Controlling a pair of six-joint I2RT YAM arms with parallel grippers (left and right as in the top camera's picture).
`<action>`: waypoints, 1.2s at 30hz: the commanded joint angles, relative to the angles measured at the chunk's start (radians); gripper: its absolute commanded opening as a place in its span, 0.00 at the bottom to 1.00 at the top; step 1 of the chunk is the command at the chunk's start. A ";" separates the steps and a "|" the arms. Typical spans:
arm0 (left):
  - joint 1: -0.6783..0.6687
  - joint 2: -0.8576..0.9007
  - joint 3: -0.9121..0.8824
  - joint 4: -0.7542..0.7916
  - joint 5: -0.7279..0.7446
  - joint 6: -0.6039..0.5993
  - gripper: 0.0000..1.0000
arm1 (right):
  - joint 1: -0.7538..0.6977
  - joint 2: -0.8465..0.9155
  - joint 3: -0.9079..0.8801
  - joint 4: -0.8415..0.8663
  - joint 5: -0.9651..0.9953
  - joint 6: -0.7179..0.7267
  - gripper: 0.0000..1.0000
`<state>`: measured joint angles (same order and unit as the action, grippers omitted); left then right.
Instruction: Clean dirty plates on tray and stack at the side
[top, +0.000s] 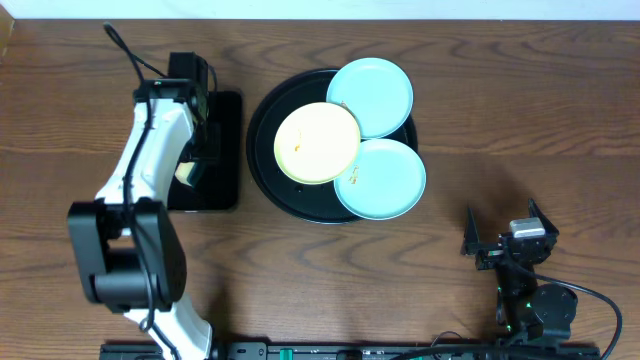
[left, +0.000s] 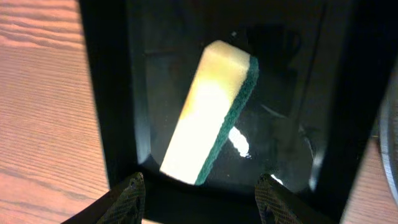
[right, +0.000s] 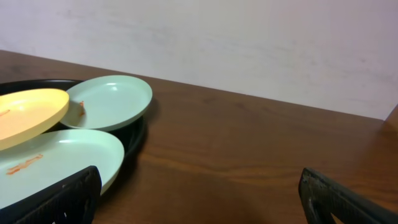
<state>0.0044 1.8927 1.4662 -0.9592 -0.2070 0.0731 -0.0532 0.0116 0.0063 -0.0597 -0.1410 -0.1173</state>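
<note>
table: dark brown wood grain | wall: plain pale, matte | light: soft, even

No readable lettering, brand, number or sign in any view: only orange-red smears on the plates, and plain, unmarked surfaces on the tray and the sponge.

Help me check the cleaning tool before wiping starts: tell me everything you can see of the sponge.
The sponge is a long block of pale yellow foam with a thin dark green scrub layer along one long side. It lies slanted on the glossy floor of the small rectangular black tray, one end near the tray's rim. The left pincer hovers open over that end, fingers apart on either side, seemingly not touching it.
</note>
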 joint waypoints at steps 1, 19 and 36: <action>0.000 0.039 -0.006 0.008 -0.023 0.033 0.58 | -0.005 -0.005 -0.001 -0.004 -0.002 -0.008 0.99; 0.051 0.105 -0.008 0.026 -0.010 0.019 0.46 | -0.005 -0.005 -0.001 -0.004 -0.002 -0.007 0.99; 0.051 0.068 0.018 0.035 0.057 0.020 0.08 | -0.005 -0.005 -0.001 -0.004 -0.001 -0.007 0.99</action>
<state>0.0544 1.9911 1.4654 -0.9222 -0.1837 0.1017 -0.0532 0.0116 0.0067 -0.0593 -0.1410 -0.1169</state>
